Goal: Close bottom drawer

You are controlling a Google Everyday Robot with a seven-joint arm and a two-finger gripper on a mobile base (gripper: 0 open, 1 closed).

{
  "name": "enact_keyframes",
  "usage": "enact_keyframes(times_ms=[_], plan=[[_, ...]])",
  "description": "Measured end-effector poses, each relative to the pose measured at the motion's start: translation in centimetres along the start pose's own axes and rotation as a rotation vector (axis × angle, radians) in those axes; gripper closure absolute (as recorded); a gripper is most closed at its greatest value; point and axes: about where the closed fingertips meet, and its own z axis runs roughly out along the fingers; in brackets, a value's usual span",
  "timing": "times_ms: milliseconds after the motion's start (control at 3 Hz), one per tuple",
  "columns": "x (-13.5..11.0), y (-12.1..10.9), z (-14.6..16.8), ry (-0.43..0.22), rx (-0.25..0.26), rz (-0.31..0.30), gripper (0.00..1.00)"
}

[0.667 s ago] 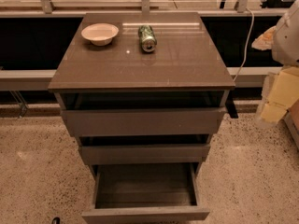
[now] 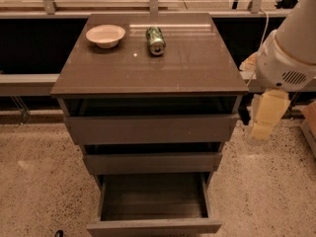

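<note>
Bottom drawer (image 2: 153,201) open; tool (image 2: 262,125) up-right of it, grip open. Approach step; nxt push drawer front in.

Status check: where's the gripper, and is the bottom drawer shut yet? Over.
Gripper right of the cabinet, beside the top drawer, touching nothing. Bottom drawer pulled well out, not yet closed. Bowl and can on the cabinet top, out of the path.

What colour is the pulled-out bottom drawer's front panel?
The bottom drawer front is matte grey-brown, per the camera view. The cream gripper hangs right of the grey-brown cabinet.
</note>
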Motion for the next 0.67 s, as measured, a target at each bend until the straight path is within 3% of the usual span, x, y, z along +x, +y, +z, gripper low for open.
enact_keyframes(times_ms=[333,667], plan=[[-2.4,3.1,5.4,-0.106,-0.065,-0.103,0.0],[-2.7,8.1,12.4,-0.297,-0.14,-0.112,0.0]])
